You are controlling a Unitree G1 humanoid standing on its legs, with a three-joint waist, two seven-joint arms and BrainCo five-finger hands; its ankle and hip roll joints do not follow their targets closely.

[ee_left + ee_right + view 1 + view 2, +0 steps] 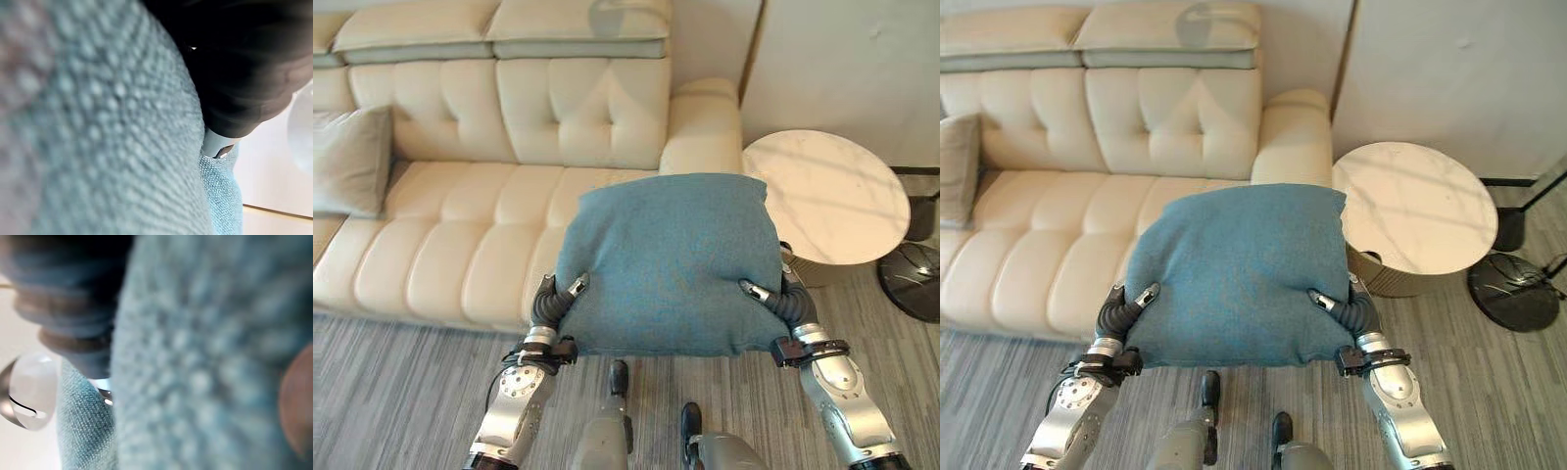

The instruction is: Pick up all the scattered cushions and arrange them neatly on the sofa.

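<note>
The 2 hands, left hand (pixel 560 297) and right hand (pixel 773 299), are pinching the blue cushion (pixel 671 264) by its lower corners, thumbs curled on top. It is hanging at frame centre, with the sofa (pixel 470 235) seat lying just beyond toward the upper left.

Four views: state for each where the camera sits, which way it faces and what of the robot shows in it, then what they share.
Left eye view: head camera, facing down at the blue cushion before the sofa; left hand and right hand grip it.
Right eye view: same scene, slightly offset, with the round table.
Left wrist view: pressed against cushion weave; dark cover shows.
Right wrist view: likewise.
Shared: all show the cushion.
</note>
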